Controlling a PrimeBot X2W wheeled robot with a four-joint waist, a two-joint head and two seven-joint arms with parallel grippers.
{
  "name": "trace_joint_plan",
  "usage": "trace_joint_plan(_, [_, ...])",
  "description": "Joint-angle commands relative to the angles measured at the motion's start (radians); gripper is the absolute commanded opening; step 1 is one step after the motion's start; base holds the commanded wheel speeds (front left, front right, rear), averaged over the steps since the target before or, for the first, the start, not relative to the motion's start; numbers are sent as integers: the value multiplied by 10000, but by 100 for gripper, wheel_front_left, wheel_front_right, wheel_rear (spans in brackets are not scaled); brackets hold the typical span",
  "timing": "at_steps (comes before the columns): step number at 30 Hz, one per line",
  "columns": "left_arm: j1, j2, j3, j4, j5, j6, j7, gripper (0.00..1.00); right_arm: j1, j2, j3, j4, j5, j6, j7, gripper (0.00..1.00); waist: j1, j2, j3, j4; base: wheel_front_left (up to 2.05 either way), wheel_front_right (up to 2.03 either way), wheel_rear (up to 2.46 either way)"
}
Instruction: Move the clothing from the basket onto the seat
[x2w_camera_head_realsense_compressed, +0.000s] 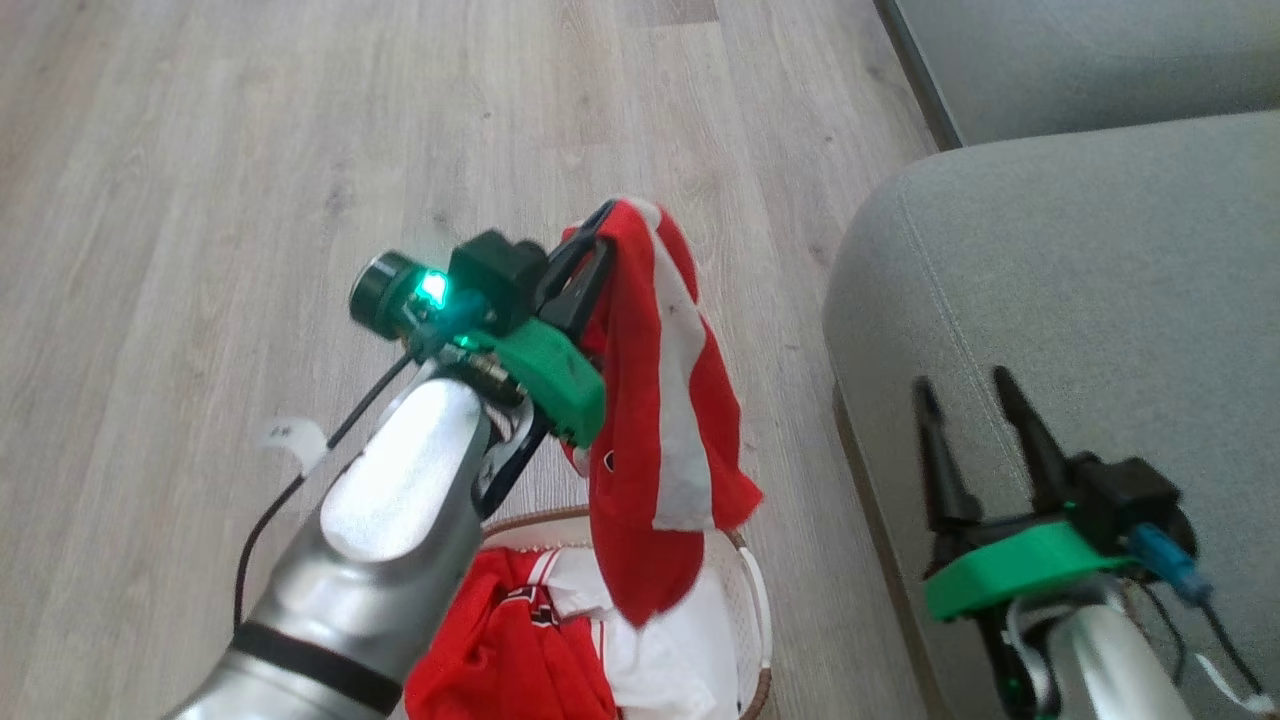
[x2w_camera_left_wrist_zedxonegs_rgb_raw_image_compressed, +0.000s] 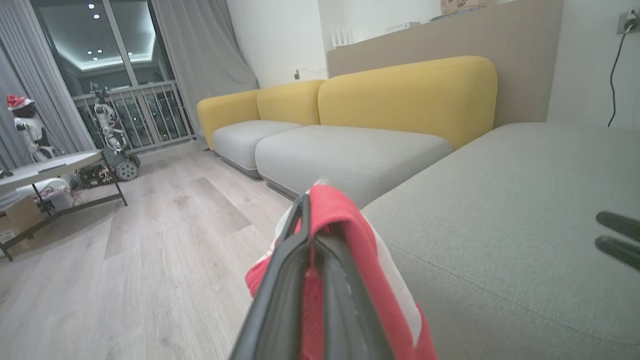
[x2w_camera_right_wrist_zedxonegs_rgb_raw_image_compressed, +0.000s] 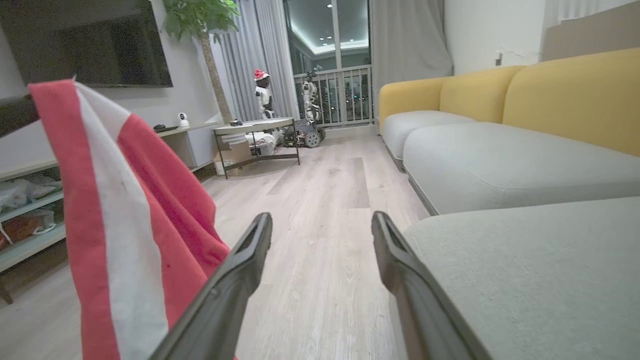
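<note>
Our left gripper (x2w_camera_head_realsense_compressed: 598, 228) clamps a red-white garment (x2w_camera_head_realsense_compressed: 660, 400) above the basket (x2w_camera_head_realsense_compressed: 757, 610), likely to clear its rim on the way to the seat (x2w_camera_head_realsense_compressed: 1080, 300). Our right gripper (x2w_camera_head_realsense_compressed: 960, 382) hangs over the seat, fingers apart, empty.

Floor (x2w_camera_head_realsense_compressed: 250, 150): pale wood-look planks, running from near to far across the left and middle.
On the floor: white perforated basket (x2w_camera_head_realsense_compressed: 757, 610) with a brown rim, near middle, holding red and white clothing (x2w_camera_head_realsense_compressed: 520, 640).
Seat (x2w_camera_head_realsense_compressed: 1100, 280): grey-green cushion with a pale seam, on the right, just beside the basket.
</note>
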Motion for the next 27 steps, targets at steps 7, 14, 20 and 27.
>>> trace_joint_plan(7, [-1407, 118, -295, -685, -596, 362, 91, 0, -1094, -66, 1635, -259, 130, 73, -65, 100, 1, -1, -197, 185, 0, 0, 0])
trace_joint_plan(14, [-1787, 117, -863, -1034, -1130, 680, -126, 0, -1940, -66, 2560, 296, -115, 73, -65, 100, 1, -1, -232, 308, 0, 0, 0])
trace_joint_plan(20, [-1913, 117, -1301, -1194, -1491, 870, -263, 0, -3183, -66, 2888, 1740, -437, 73, -65, 100, 1, -1, -247, 428, 0, 0, 0])
trace_joint_plan(27, [-2062, 117, -1779, -1164, -1857, 1034, -389, 0, -4177, -66, 4208, 3643, 241, 73, -65, 100, 1, -1, -286, 628, 0, 0, 0])
